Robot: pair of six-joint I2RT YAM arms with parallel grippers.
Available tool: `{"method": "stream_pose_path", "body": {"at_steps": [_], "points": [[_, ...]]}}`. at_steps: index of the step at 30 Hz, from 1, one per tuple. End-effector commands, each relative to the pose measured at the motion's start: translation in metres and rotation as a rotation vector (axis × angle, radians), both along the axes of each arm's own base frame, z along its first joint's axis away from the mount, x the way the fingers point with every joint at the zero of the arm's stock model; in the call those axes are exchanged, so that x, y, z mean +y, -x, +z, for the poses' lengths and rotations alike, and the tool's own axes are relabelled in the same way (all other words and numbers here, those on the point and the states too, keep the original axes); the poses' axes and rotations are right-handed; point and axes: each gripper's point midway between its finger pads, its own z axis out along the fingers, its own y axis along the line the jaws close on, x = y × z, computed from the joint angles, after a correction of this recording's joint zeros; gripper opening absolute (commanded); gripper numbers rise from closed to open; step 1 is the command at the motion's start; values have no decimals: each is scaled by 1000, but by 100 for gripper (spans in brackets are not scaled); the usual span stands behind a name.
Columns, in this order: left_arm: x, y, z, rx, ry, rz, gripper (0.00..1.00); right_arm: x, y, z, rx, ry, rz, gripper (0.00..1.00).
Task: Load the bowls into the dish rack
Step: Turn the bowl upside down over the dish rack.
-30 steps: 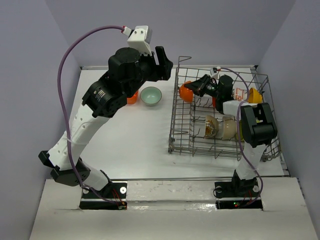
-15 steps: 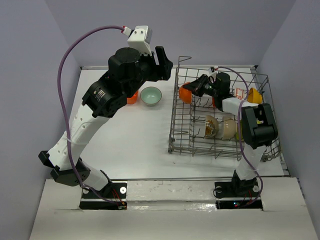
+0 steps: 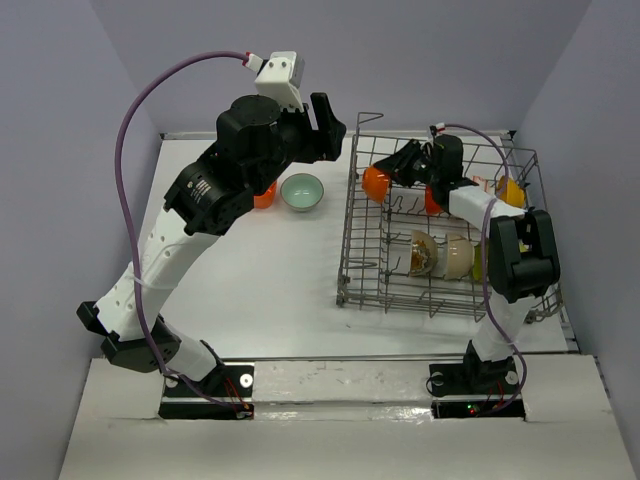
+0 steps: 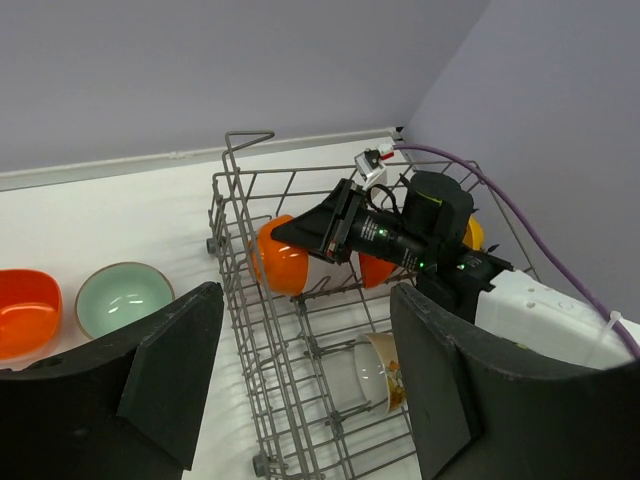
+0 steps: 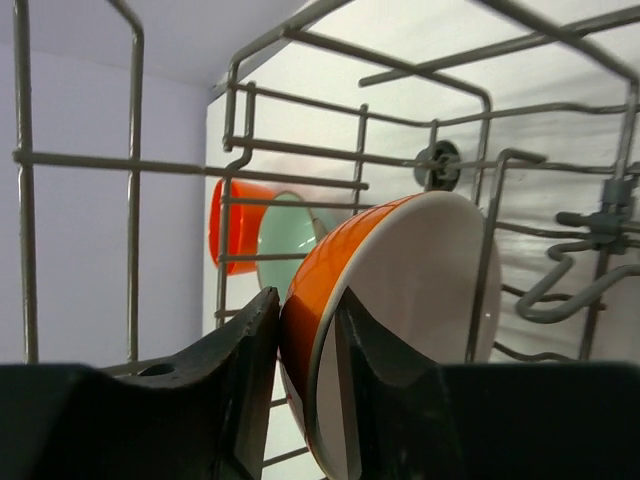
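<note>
The orange bowl [image 5: 420, 290] stands on its edge at the far left corner of the dish rack [image 3: 358, 240], between the wire tines. It is glossy orange outside and plain white inside, with its open side turned toward the right of the rack. The right gripper [image 5: 308, 335] straddles its rim, one dark finger [image 5: 235, 390] against the orange outer wall and the other over the white inside. The gap is narrow, but I cannot tell whether the fingers pinch the rim or merely sit beside it.

More bowls stand further along the rack, among them a yellow bowl [image 3: 510, 190] and a cream bowl [image 3: 458, 256]. On the table [image 3: 260, 290] left of the rack sit a pale teal bowl [image 3: 302, 191] and a red-orange bowl [image 4: 22, 308], side by side. The left gripper [image 4: 305, 385] hangs above them, spread wide and holding nothing.
</note>
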Motion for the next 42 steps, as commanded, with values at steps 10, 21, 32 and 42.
{"method": "stream_pose_path", "body": {"at_steps": [10,21,32,42], "points": [[9,9,25,-56,49,-5,76,-47,-4,-46,131,237,-136,41],[8,7,22,-50,47,-5,76,-64,0,-40,151,361,-186,45],[9,8,18,-45,45,0,76,-65,0,-13,105,430,-190,50],[18,6,12,-37,35,43,77,-58,0,1,74,516,-185,55]]}}
